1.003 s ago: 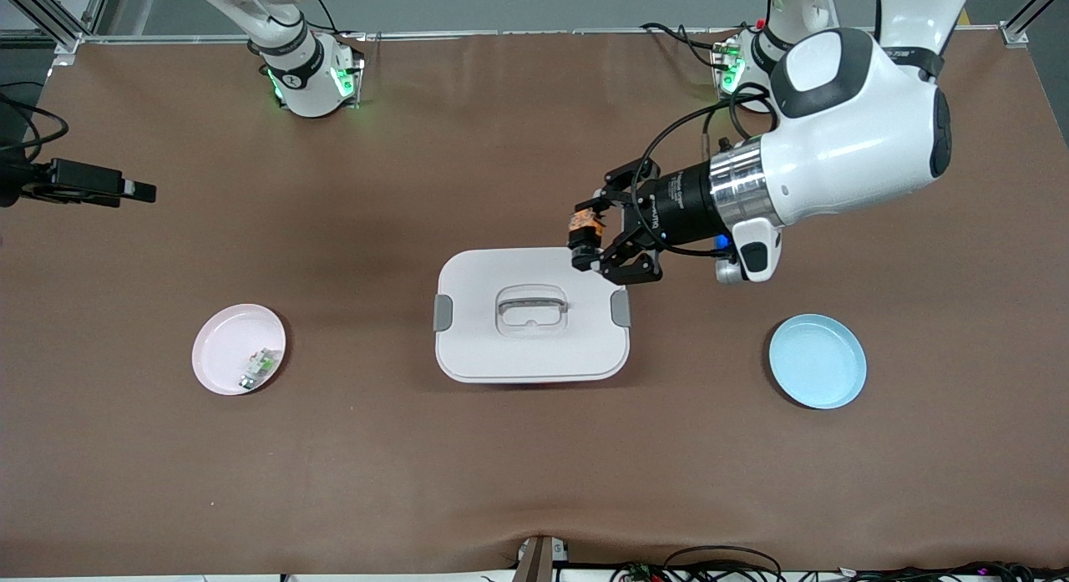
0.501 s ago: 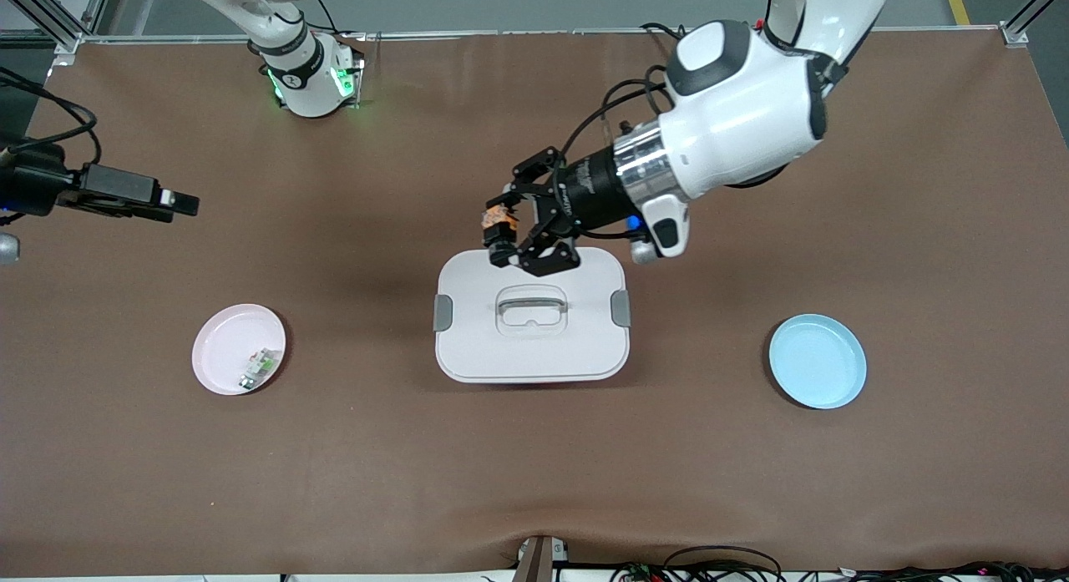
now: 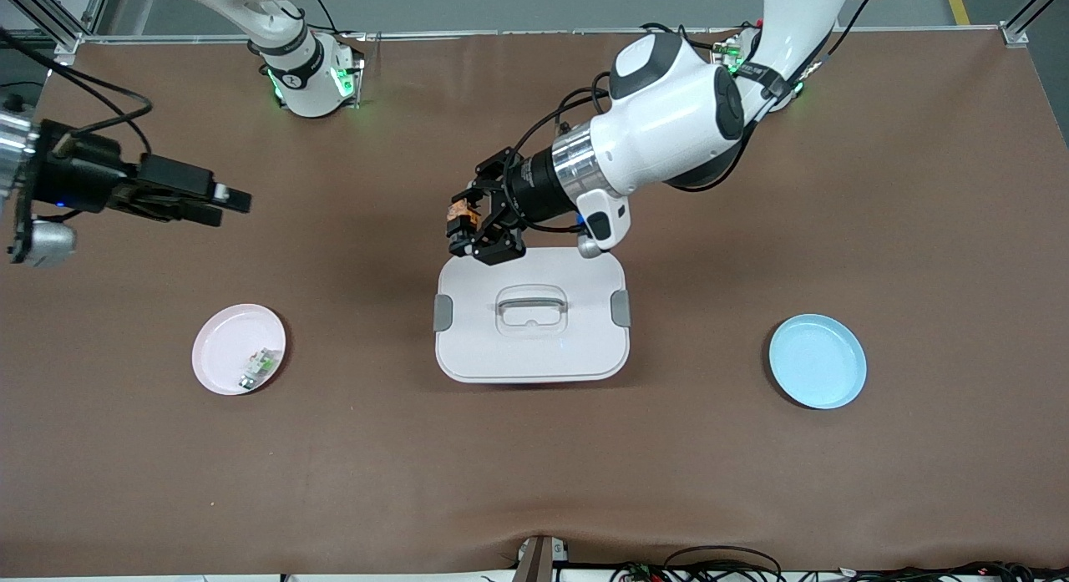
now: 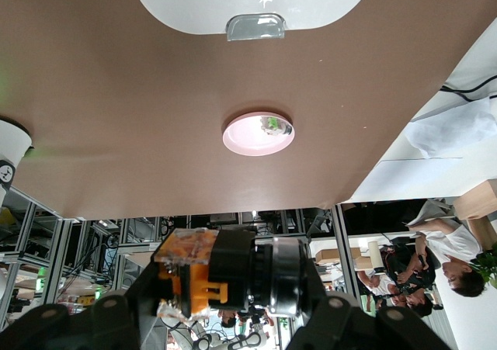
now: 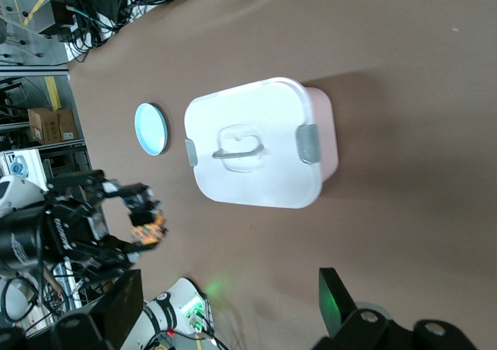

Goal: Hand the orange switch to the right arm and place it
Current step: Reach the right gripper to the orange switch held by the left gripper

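Brown matting covers the table (image 3: 534, 482), and near its middle sits a white lidded box (image 3: 531, 348) with grey side clips and a moulded handle on top. Over the box's edge farthest from the front camera, the left gripper (image 3: 474, 225) is clenched on the orange switch (image 3: 461, 217), which is held in the air; the left wrist view shows the switch (image 4: 225, 271) close up, its tan-orange block beside the black barrel, pinched between the fingers (image 4: 93, 319). White lettering runs along the black body of that gripper, too small to read. The right gripper (image 3: 219, 199) hangs over bare table toward the right arm's end, pointing at the middle; its fingers are fully parted. A pink plate (image 3: 219, 361) lies toward the right arm's end, carrying a small white-and-green component (image 3: 260, 366) near its rim. A blue plate (image 3: 817, 361) lies toward the left arm's end. No brand or label elsewhere can be read.
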Robot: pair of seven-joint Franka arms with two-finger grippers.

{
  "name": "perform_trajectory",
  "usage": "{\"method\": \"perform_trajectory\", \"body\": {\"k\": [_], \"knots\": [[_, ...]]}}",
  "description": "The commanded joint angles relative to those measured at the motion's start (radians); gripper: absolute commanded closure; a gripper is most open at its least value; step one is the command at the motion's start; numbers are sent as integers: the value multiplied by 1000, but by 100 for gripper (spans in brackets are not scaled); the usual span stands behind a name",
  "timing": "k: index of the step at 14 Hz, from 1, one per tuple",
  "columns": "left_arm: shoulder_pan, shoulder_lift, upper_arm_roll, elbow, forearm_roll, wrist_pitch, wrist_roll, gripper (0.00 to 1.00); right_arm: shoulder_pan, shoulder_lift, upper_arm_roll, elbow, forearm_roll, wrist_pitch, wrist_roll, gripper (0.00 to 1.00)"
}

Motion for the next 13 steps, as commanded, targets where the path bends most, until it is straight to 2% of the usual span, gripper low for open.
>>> {"method": "perform_trajectory", "body": {"k": [1, 5, 13], "knots": [[-11, 6, 5, 17, 23, 13, -15, 67, 91, -28, -8, -64, -48, 100, 67, 0], [-18, 13, 11, 18, 28, 14, -15, 67, 195, -66, -6, -196, -52, 287, 121, 0], [-24, 15, 12, 18, 29, 16, -15, 67, 312, -69, -2, -231, -65, 365, 246, 0]]}}
